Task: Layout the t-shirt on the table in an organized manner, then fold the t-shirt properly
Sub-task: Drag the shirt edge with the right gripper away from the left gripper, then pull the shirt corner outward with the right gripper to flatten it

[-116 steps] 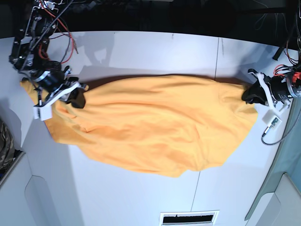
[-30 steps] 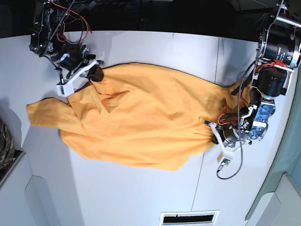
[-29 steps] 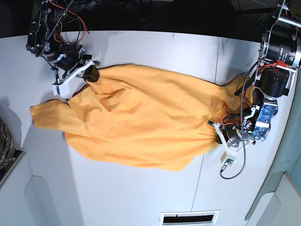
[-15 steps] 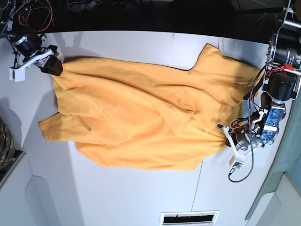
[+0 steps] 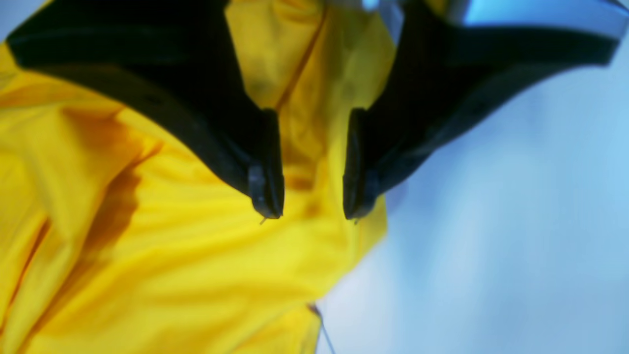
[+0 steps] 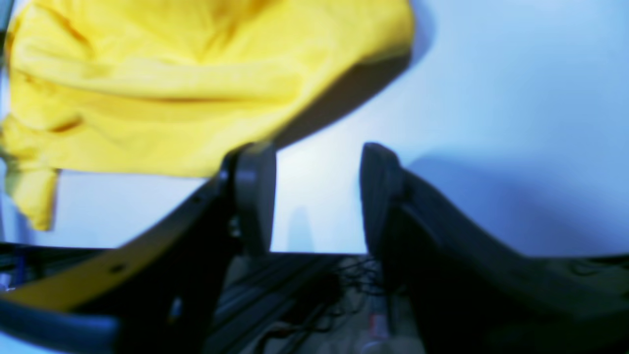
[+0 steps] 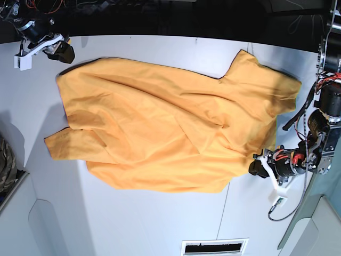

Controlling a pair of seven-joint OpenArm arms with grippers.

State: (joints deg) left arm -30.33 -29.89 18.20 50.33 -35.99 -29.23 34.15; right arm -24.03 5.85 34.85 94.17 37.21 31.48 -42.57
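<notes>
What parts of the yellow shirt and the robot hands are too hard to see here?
- The t-shirt: its neckline and tag show in no view; folds hide them or they face down.
- Left gripper, left wrist view: jaws apart over blurred cloth; whether the fingertips touch it is unclear.
- Right gripper, right wrist view: open and blurred, only bare table between its jaws.
- Camouflage cloth, base view: cut off by the left edge.

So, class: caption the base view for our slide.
Both end effectors open at opposite ends of the t-shirt, spread rumpled on the table.
</notes>
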